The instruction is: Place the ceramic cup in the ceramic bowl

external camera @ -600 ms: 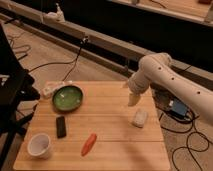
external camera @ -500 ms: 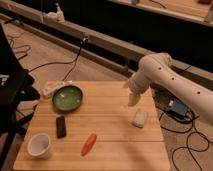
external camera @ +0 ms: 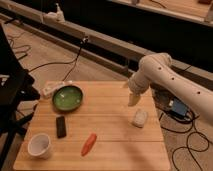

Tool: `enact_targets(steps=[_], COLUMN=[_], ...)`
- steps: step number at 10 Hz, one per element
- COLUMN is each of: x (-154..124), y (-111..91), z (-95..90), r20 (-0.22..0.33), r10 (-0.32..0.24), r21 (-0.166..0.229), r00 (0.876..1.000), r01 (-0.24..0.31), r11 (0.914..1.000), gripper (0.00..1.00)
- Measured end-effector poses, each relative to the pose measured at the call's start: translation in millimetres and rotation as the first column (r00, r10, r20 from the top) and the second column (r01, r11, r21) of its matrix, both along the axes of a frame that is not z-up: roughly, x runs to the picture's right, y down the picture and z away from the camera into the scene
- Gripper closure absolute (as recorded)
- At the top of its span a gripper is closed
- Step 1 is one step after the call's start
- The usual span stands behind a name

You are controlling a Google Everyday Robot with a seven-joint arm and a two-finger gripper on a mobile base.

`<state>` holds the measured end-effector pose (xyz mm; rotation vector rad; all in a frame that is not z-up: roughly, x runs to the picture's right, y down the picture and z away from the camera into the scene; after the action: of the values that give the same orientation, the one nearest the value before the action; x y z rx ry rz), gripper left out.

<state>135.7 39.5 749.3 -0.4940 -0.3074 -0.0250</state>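
The white ceramic cup (external camera: pixel 40 145) stands upright near the front left corner of the wooden table (external camera: pixel 110 145). The green ceramic bowl (external camera: pixel 67 97) with a dark rim sits at the back left, empty. My gripper (external camera: pixel 133 99) hangs from the white arm (external camera: pixel 165 75) above the right part of the table, far from the cup and bowl, high above and behind a white rounded lump (external camera: pixel 139 118).
A black rectangular object (external camera: pixel 60 126) lies between bowl and cup. An orange carrot-like item (external camera: pixel 89 144) lies at the front middle. Cables and a blue box (external camera: pixel 178 108) lie on the floor to the right. A dark chair (external camera: pixel 12 85) stands left of the table.
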Motion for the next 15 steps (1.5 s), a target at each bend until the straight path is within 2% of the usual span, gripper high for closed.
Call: enact_targets(steps=[13,15], x=[0.4,-0.9], y=[0.4,1.1], z=[0.2,-1.1], r20=[0.000,0.007], r10=[0.001,-0.018], r21=[-0.001,-0.005], r00=[1.000,1.000], r01=[-0.001,0.019], r11=[1.0000,0.9998], gripper=[0.33,0.33])
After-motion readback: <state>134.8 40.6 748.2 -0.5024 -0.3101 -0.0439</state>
